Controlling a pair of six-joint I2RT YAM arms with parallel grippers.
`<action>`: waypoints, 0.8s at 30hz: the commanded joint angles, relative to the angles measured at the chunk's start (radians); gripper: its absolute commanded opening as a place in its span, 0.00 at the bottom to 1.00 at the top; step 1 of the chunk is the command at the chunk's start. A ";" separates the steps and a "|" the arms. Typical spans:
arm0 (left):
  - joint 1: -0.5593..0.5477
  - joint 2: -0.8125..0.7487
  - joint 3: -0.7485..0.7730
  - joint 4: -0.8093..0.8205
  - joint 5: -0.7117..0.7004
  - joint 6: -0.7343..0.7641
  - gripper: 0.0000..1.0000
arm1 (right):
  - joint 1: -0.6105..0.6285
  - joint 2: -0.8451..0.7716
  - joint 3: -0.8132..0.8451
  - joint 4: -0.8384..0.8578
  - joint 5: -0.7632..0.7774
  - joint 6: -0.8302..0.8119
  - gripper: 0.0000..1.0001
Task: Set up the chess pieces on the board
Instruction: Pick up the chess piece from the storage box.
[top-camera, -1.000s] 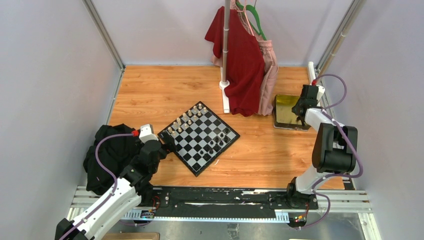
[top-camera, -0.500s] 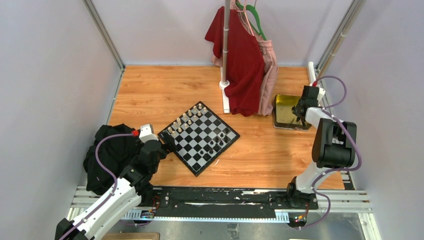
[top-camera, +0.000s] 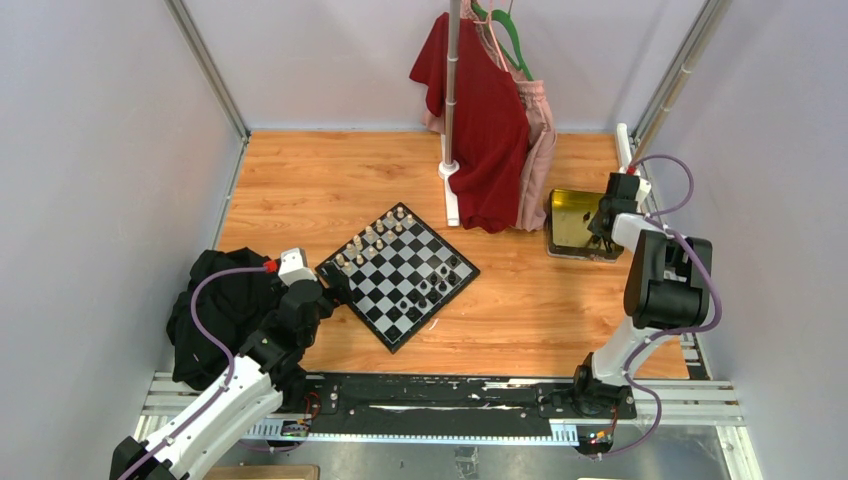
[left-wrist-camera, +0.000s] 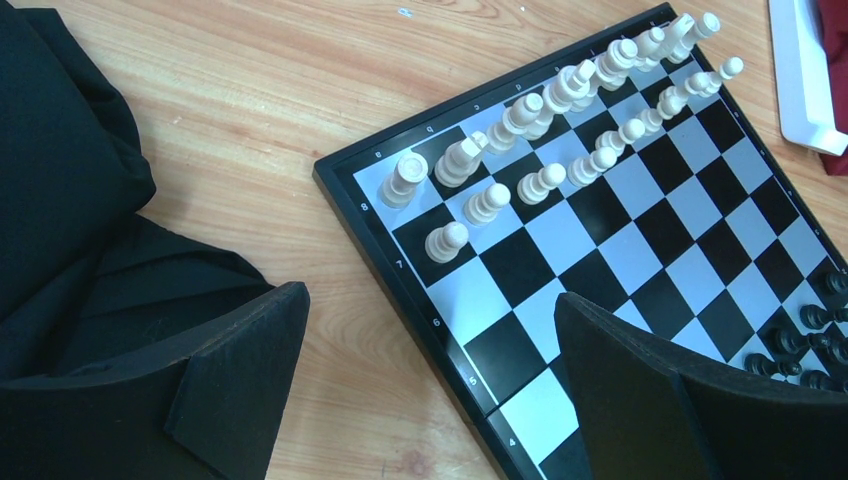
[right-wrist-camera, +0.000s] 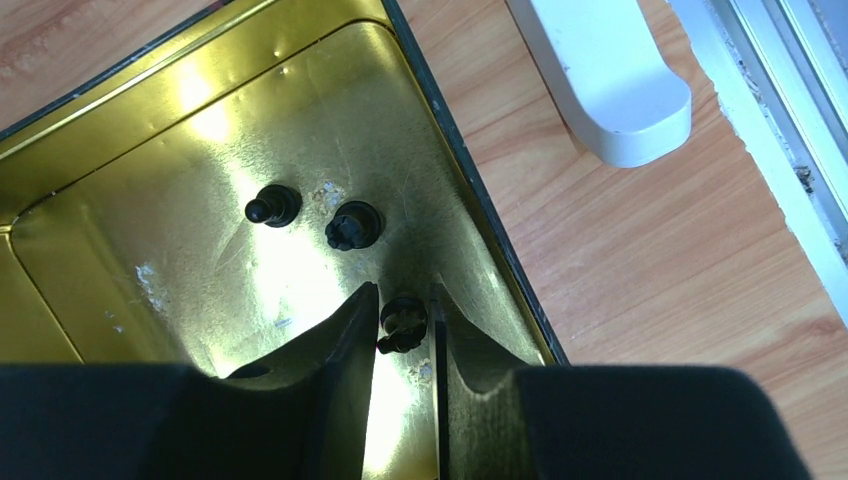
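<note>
R gripper (right-wrist-camera: 404, 298) pinches a black piece (right-wrist-camera: 402, 326) in the yellow tray (right-wrist-camera: 200, 150); L gripper (left-wrist-camera: 432, 300) is wide open at the board (left-wrist-camera: 600, 230).
R fingers narrow, one each side of that piece, close to tray's right wall. 2 more black pieces (right-wrist-camera: 272, 206) lie just beside each other further in on the tray floor. Tray sits at far right of table (top-camera: 300, 180), well apart from board. Board lies diagonal mid-table. Cream pieces (left-wrist-camera: 541, 182) stand in 2 rows along its far-left edge, w/ a few black chessmen (top-camera: 437, 288) along the near-right edge. L fingers hold nothing, straddling board's near-left rim; black cloth (left-wrist-camera: 60, 200) just beside them.
</note>
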 joint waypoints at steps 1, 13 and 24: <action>-0.006 0.001 0.023 0.035 -0.001 0.009 1.00 | -0.020 0.026 0.031 0.012 -0.020 0.020 0.28; -0.006 -0.008 0.022 0.027 -0.002 0.008 1.00 | -0.020 -0.031 0.028 -0.008 -0.027 0.014 0.00; -0.006 -0.024 0.018 0.024 -0.004 0.008 1.00 | 0.027 -0.145 0.007 -0.056 -0.031 0.003 0.00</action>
